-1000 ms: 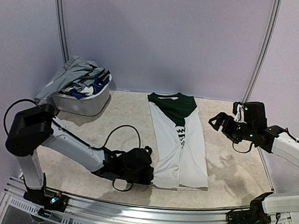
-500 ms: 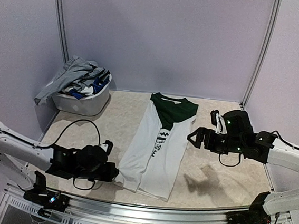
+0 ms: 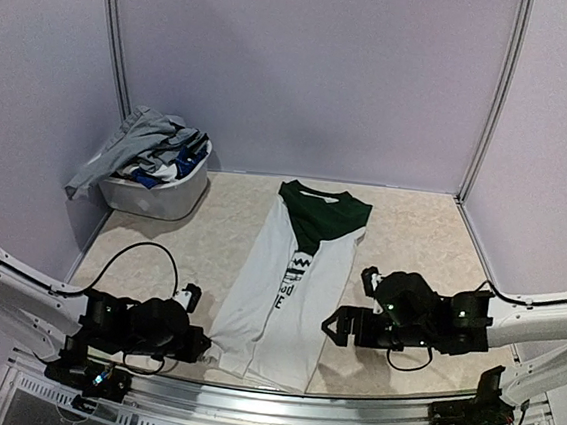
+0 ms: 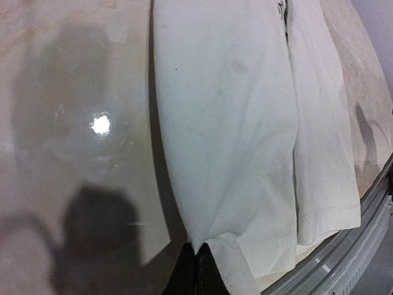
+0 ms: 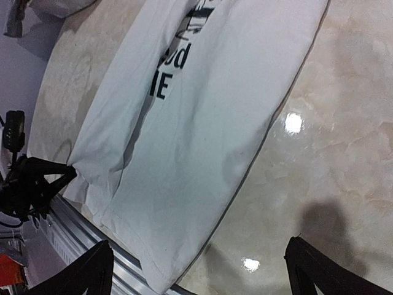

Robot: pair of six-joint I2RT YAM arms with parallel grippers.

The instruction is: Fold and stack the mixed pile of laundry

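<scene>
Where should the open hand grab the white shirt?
Probably at the bottom hem's right corner, coming from the right. The white shirt lies flat, the left gripper pinches the hem's left corner, and the open right gripper hovers beside that edge.

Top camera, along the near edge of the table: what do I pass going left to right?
Left gripper → white and dark green T-shirt → right gripper.

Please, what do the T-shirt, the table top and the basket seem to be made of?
T-shirt: soft matte knit cloth, probably cotton; it wrinkles and lies in flat folds. Table top: hard and glossy with a marble pattern, perhaps laminate or stone; it mirrors lamp spots. Basket: seems to be smooth white plastic with rigid walls, though it is too small to be sure.
</scene>
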